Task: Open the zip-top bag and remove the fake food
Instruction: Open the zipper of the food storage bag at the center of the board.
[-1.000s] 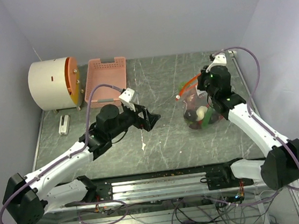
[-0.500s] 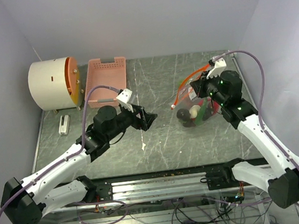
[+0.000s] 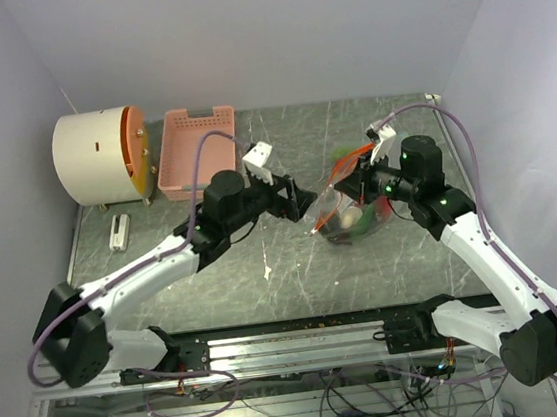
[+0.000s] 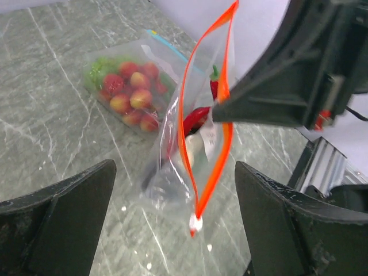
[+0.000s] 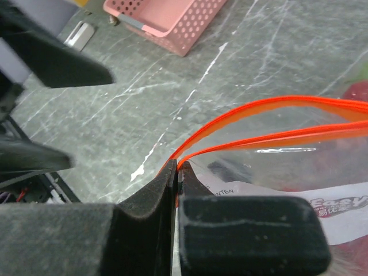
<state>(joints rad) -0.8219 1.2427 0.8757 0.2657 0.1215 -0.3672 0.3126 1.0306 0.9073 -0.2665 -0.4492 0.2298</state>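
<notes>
Right gripper is clamped on the orange zipper rim of the zip-top bag, holding its mouth up and parted. The fake food (a red piece shows clearest) sits inside. Left gripper, jaws spread wide, faces the opening above the table.
</notes>
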